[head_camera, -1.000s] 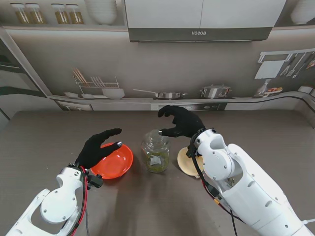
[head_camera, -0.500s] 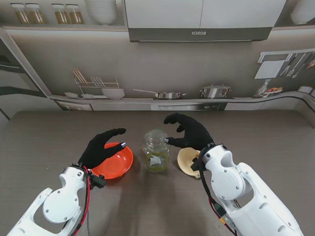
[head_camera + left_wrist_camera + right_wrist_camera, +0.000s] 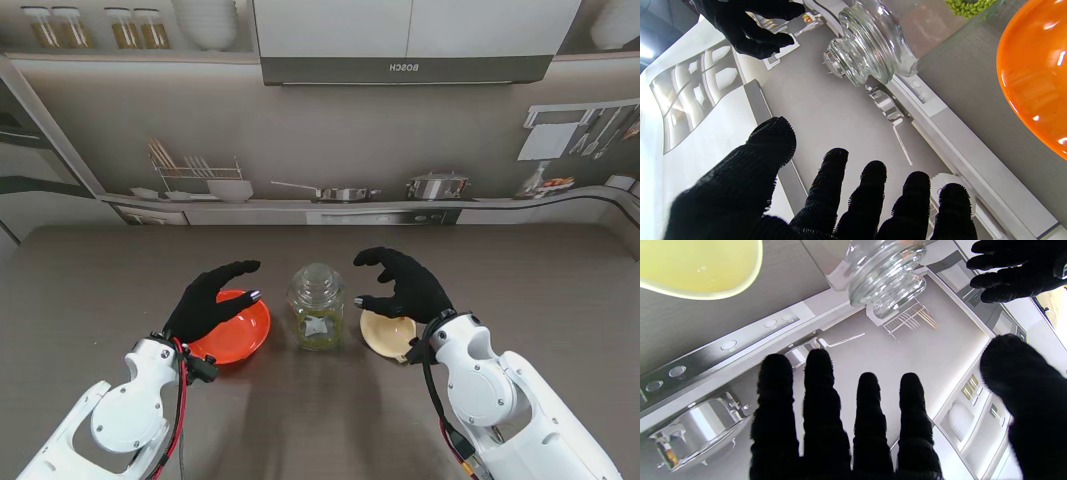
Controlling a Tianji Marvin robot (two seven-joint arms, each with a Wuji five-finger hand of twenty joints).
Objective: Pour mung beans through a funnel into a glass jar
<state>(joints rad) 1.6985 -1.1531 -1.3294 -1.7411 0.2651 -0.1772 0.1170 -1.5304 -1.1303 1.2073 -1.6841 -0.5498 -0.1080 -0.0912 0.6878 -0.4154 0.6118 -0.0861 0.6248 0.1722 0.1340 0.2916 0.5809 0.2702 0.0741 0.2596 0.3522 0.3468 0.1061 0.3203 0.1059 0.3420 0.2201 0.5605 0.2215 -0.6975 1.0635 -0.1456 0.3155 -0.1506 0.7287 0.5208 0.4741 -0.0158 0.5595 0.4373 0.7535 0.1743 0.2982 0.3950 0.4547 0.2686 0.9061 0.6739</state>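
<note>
- While both arms reach in from the near edge of the worktop, the glass jar stands upright around the middle, its glass lid seated on top.
- Green mung beans fill the lower part of the jar; the left wrist view catches them too, through the glass wall.
- Left hand hovers over the orange bowl, fingers spread wide, nothing in the grasp; the bowl sits just beside the jar on its left, apart from it.
- From the left wrist camera, the fingers fan out in the air, with the bowl's glossy rim off to one side and the jar's lid ahead.
- Right hand hangs above the pale yellow funnel, fingers open and curved, holding nothing; whether it touches the funnel, I cannot tell.
- That funnel lies on the worktop just right of the jar, not on it.
- Right wrist view: splayed fingers, the funnel's yellow rim, the jar, and the left hand beyond it.
</note>
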